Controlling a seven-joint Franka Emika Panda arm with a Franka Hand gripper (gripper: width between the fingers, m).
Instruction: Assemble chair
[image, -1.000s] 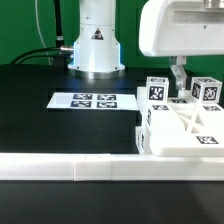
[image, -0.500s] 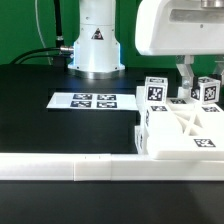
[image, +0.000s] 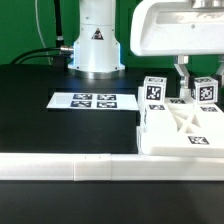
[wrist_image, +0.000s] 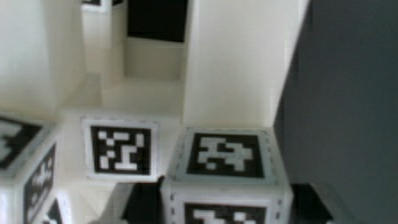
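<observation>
Closed down among the chair parts, the claw (image: 184, 80) seems to grip a white block (image: 181, 99) behind the X-braced panel (image: 186, 128), at the table's right in the exterior view. Grasping looks done; next probably calls for holding still, then opening the claw again.

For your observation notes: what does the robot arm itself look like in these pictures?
The arm is white, with a round base bearing a black triangular warning sticker. Black cables trail beside it. A boxy white head carries the slim gripper.
</observation>
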